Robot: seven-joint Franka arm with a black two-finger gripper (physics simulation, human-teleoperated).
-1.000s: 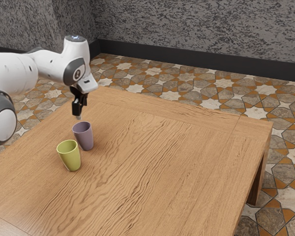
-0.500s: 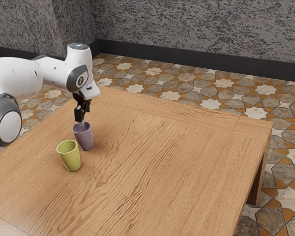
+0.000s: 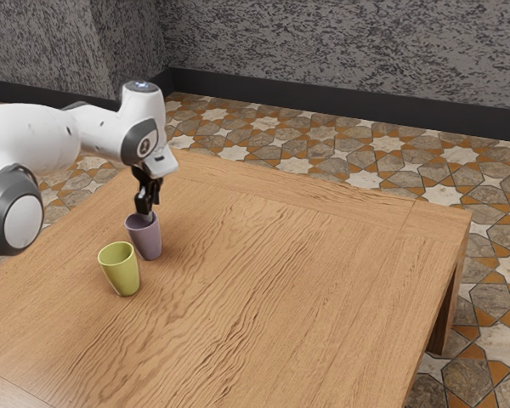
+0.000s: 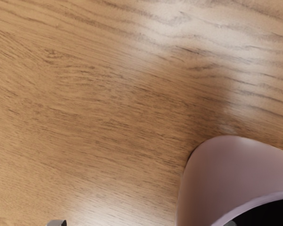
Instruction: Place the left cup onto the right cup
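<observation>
Both cups upright on the desk (image 3: 306, 280), close to its edge on the exterior view's left, roughly midway along that edge.

Purple cup (image 3: 144, 238) is the one further back. Green cup (image 3: 120, 269) is just beside it, toward the desk's near edge. Both open ends up, nothing stacked: green is on the wood, purple is on the wood.

Arm (image 3: 76, 136) comes in from the exterior view's left, with the hand pointing straight down. Gripper (image 3: 142, 206) sits right over the purple cup, tip down at its rim on the back side. It is well clear of the green cup.

Claw opening: can't tell. It's a thin black shape seen nearly edge-on, so I can't say how wide it is or whether it has hold of the rim.

Wrist view: the purple cup's wall and dark mouth (image 4: 231, 183) are directly under the hand, with bare wood grain around them.

The rest of the desk toward the far edge and the exterior view's right is plain wood. Patterned tile floor (image 3: 365, 161) lies beyond it, with a grey rough wall (image 3: 340, 42) behind.
</observation>
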